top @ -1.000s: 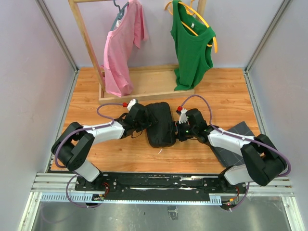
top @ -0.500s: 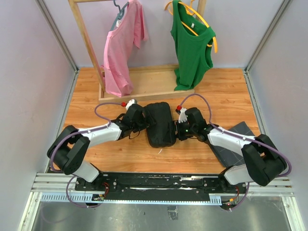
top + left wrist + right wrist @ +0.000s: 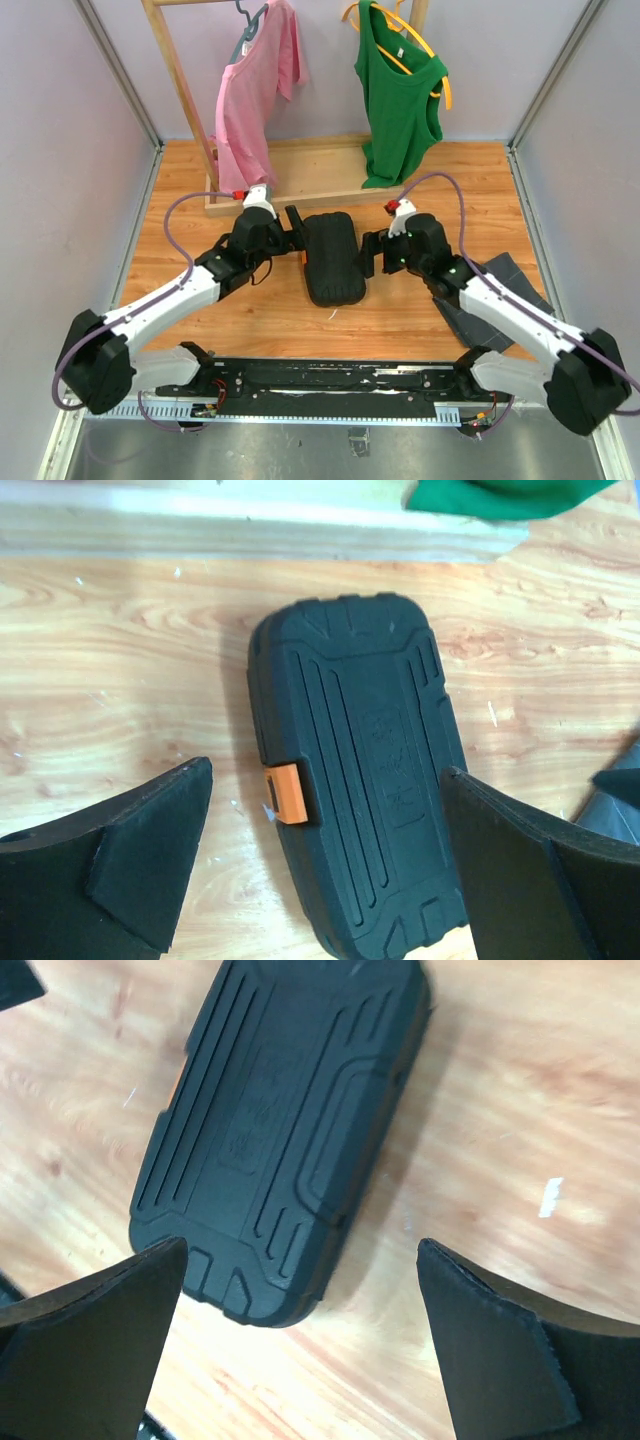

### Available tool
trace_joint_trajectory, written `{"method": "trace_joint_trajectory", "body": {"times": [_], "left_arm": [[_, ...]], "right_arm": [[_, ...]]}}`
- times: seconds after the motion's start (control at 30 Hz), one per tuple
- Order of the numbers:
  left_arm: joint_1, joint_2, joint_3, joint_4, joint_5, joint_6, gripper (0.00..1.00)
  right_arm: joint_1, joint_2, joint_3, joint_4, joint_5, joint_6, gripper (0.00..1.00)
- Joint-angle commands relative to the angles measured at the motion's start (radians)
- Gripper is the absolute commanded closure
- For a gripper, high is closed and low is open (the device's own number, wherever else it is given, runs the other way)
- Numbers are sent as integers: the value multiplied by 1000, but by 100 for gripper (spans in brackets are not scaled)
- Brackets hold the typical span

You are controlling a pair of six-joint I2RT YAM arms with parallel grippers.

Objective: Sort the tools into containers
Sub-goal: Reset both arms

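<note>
A pink shirt (image 3: 255, 95) and a green tank top (image 3: 400, 100) are hung on a wooden rack (image 3: 300, 172) at the far side of the wooden table (image 3: 470, 190), and a dark grey cloth (image 3: 508, 270) is laid towards its right side.

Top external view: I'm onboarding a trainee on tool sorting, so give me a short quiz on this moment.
1. True or false: the black plastic clamshell tool case lies open on the wooden table.
2. Fill in: the left gripper and the right gripper flank the case without touching it, and the jaws of both stand ____.
3. The case's small orange latch is on the side towards: A) the left gripper B) the right gripper C) neither, it is on top.
Key: 1 false, the case is shut; 2 open; 3 A.
</note>
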Motion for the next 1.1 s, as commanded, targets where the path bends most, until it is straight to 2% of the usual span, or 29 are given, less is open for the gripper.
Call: {"method": "trace_joint_trajectory", "body": {"times": [0.0, 0.2, 0.4, 0.57, 0.83, 1.07], "left_arm": [[6, -112, 27, -31, -102, 134, 1], [6, -279, -39, -48, -251, 160, 1], [6, -465, -140, -94, -380, 93, 1], [6, -587, -209, -192, -488, -4, 1], [6, -707, -298, -256, -525, -74, 1], [6, -699, -310, -249, -528, -82, 1]], "right_arm": [[11, -170, -19, -45, 262, -67, 1], [11, -403, -76, -97, 476, -130, 1], [12, -602, -162, -139, 577, -168, 1], [11, -754, -236, -206, 719, -99, 1], [11, -969, -347, -228, 771, -20, 1], [11, -985, -354, -245, 782, -13, 1]]}}
